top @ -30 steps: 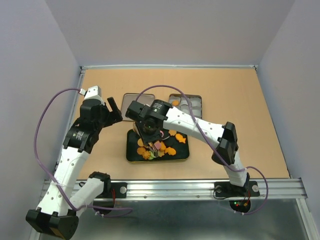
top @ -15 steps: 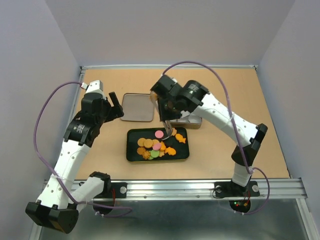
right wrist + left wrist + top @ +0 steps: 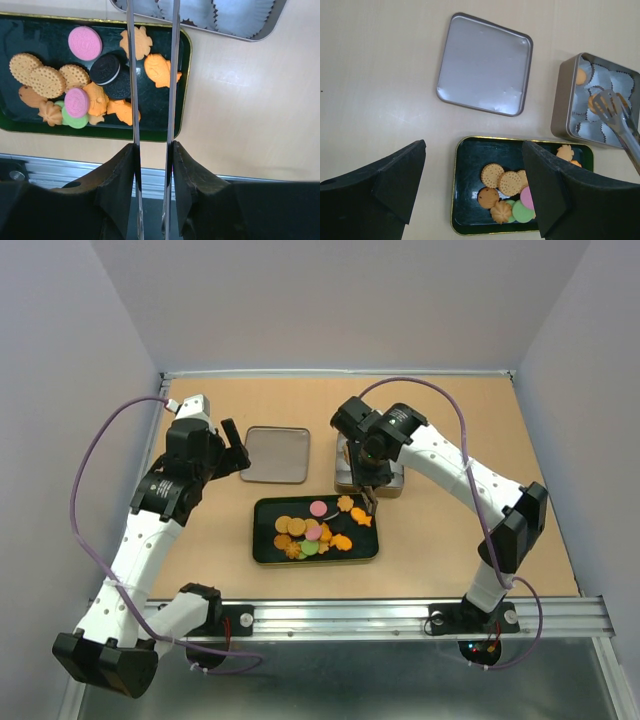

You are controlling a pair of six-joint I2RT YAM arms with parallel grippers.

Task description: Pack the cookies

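Observation:
The cookies (image 3: 312,532) lie in a heap in a black tray (image 3: 262,540), round, pink, green, dark and orange shaped ones; they also show in the left wrist view (image 3: 507,192) and the right wrist view (image 3: 85,90). My right gripper (image 3: 367,490) (image 3: 152,146) is shut on thin metal tongs (image 3: 131,75). The tongs' tips (image 3: 607,100) hang over a metal tin (image 3: 562,95) lined with white paper cups. An orange cookie (image 3: 593,104) sits in a cup at the tips, and another (image 3: 580,76) lies farther back. My left gripper (image 3: 232,445) (image 3: 473,147) is open and empty, above the bare table, left of and behind the tray.
The tin's lid (image 3: 275,454) (image 3: 482,65) lies flat on the table left of the tin (image 3: 392,485) and behind the tray. The right arm hides most of the tin from above. A metal rail (image 3: 350,618) runs along the near edge.
My right gripper has lifted the tongs off the cookie heap in the tray and swung them back and right to the tin. My left arm has shifted a little farther back.

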